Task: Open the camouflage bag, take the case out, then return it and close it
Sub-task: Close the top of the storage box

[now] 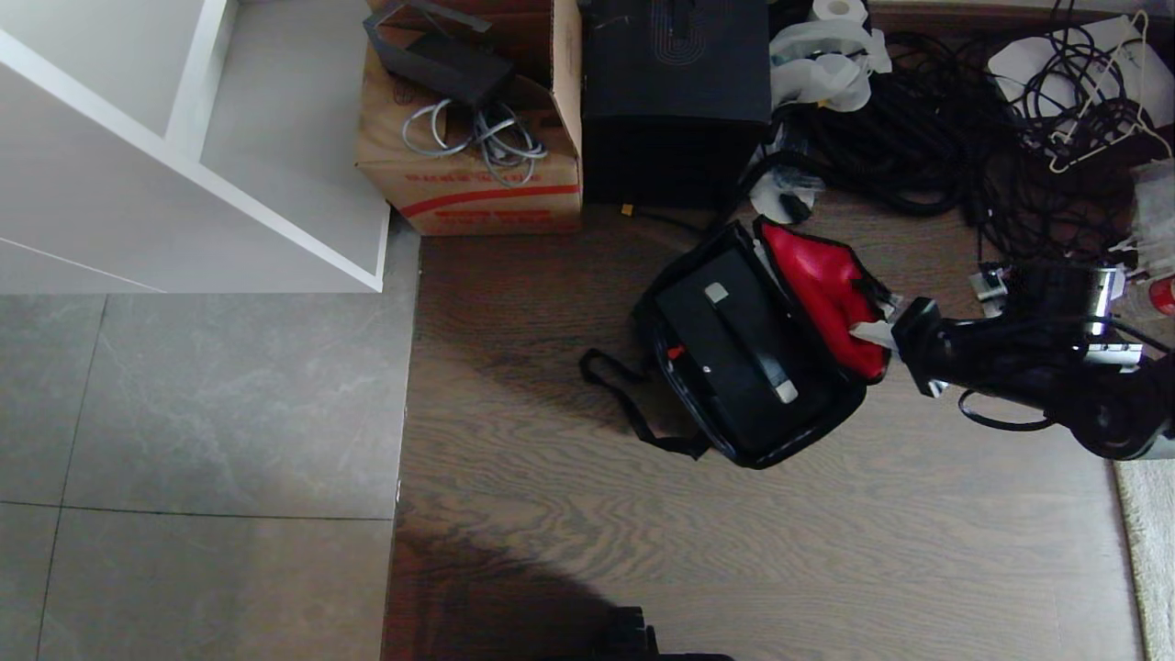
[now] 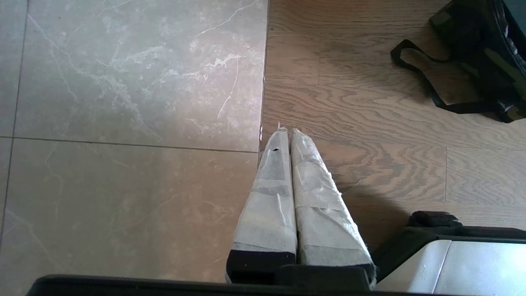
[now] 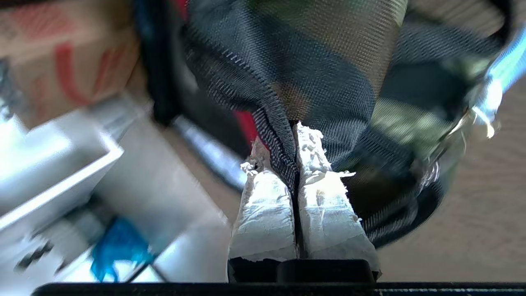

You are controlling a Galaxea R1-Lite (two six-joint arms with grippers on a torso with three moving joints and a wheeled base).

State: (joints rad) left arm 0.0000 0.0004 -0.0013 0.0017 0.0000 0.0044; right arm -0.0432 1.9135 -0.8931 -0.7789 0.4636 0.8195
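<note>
The right gripper is clamped on the edge of the bag's lid — in the right wrist view its two taped fingers are pressed together with a fold of woven fabric and zipper edge pinched between them. The lid rises from that pinch and is held up and back, its red lining facing the open bag.

The camouflage bag lies open on the wood floor, directly ahead of the right gripper's jaws on the side away from the arm. The black case sits inside it, flat, with its strap handle running between two silver end brackets. The bag's black webbing strap trails out on the floor from the side of the bag farthest from the jaws.

Beyond the bag stand a tall black box and, beside it, a brown cardboard carton with grey cables on top. A heap of black cables lies behind the right arm.

The left gripper hangs over the seam where grey tile meets the wood, well apart from the bag — its taped fingers are closed against each other with nothing between them. A corner of the bag and its strap show off to one side.
</note>
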